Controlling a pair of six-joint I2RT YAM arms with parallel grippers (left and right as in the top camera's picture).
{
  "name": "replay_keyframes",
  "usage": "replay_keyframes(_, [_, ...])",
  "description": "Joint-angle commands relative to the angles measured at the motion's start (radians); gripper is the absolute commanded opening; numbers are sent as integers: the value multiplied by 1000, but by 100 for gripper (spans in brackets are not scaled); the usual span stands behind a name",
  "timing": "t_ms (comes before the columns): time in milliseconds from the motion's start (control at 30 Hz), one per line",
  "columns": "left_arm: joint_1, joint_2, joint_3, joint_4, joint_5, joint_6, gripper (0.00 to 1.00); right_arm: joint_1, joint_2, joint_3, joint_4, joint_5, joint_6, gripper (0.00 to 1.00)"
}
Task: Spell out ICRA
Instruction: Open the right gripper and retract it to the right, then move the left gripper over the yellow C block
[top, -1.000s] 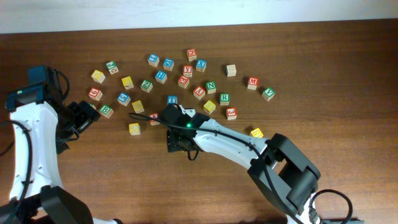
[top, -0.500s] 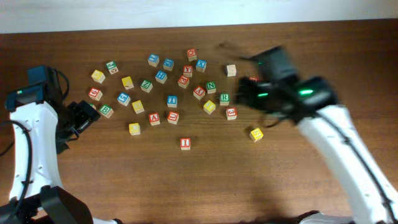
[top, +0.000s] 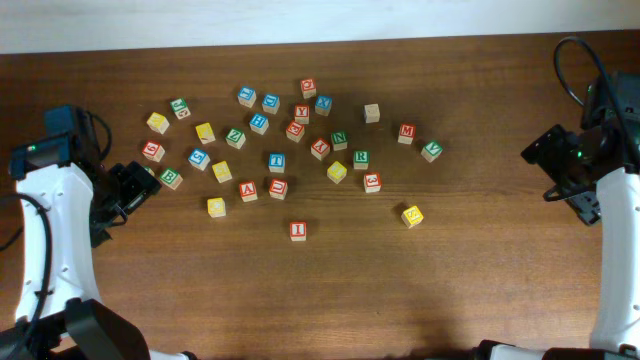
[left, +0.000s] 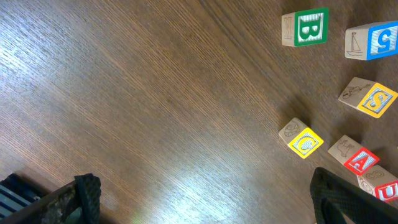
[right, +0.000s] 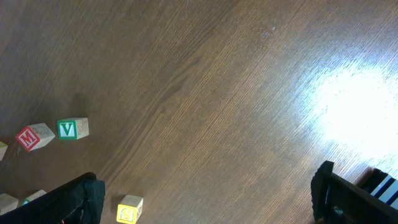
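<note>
1. Both arms stand off at the sides of the bench (top: 480, 290). The left end effector (top: 132, 192) hangs wide open just beside the green B cube (top: 170, 178); the right end effector (top: 565, 165) is also wide open, well apart from every cube; neither holds anything.
2. The red I (top: 297, 230) sits alone on bare wood below the scatter, face up and legible; I judge the first letter of ICRA laid and the C the step in hand.
3. The red A (top: 248, 190) lies at the near edge of the scatter, just beside a red U cube (top: 277, 187); the green R (top: 360, 158) lies further right among its neighbours; both wait their turn.
4. I cannot yet fix the C. A yellow cube (left: 305, 142) shows near the A in my left wrist view, but its letter could be C or G; several other yellow faces in the overhead view are too small to read.
5. Next move, as I see it: confirm the yellow C and bring the nearer arm over it with the jaws spanning the cube and clear of its neighbours. Then lift it and set it face up just right of the I as the overhead view shows it, leaving room beyond for R and A.
</note>
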Motion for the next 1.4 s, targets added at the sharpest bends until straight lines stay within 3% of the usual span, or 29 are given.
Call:
replay_keyframes(0, [2,-18,1,2,26,-13,99,-3,5,4,0,16,1,98])
replay_keyframes(100, [2,-18,1,-4,93,-13,99,-3,5,4,0,16,1,98])
replay_keyframes(200, [2,-18,1,-164,290,-5,99,-3,5,4,0,16,1,98])
replay_keyframes(233, [-15,-18,1,-186,391,73,99,-3,5,4,0,16,1,98])
replay_keyframes(300, [-70,-18,1,-202,452,173,99,-3,5,4,1,16,1,98])
replay_keyframes(467, [-306,-18,1,-169,443,209,99,-3,5,4,0,16,1,98])
replay_keyframes(633, [-412,-18,1,-90,423,202,99,-3,5,4,0,16,1,98])
replay_keyframes(833, [-422,-17,1,-63,243,201,99,-3,5,4,1,16,1,98])
replay_keyframes(1300, [-422,-17,1,64,242,197,100,-3,5,4,1,16,1,98])
replay_keyframes(1367, [-422,-16,1,58,176,197,100,-3,5,4,0,16,1,98])
